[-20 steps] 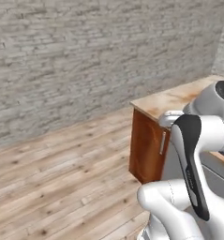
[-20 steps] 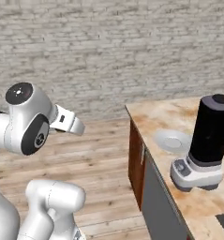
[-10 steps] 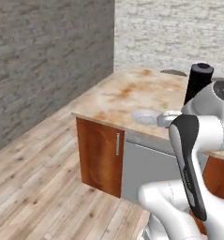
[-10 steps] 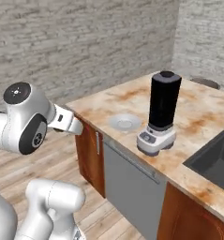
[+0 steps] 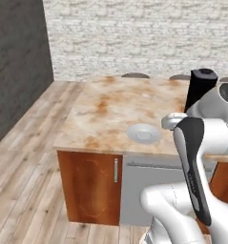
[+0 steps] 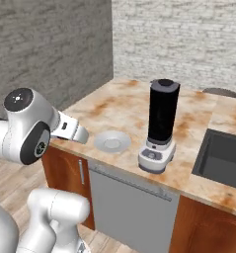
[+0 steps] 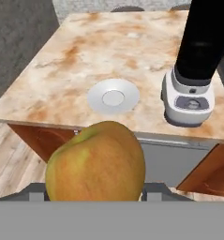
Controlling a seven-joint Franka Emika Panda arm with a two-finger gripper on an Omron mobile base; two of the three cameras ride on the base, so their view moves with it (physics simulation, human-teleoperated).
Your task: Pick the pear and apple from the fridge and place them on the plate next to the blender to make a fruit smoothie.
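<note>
Since the earlier frames the whole scene has swung round, which reads as the base turning and driving, not the things shifting: a second ago brick wall and floorboards took most of both base views with the surface [image 5: 110, 102] off at the right edge, and now it lies square ahead and near; nothing on it has changed place relative to its neighbours; in the hand view the pincer [image 7: 93, 190] is clenched on a yellow-green fruit [image 7: 95, 164], by its rounded shape probably the apple, though I cannot rule out the pear; the plate [image 7: 113, 96] lies ahead of and beyond the fruit, bare, near the front edge of the surface; the blender [image 7: 196, 61] stands just beside it to the right, apart from it; so the coming move is a forward reach over the edge.
</note>
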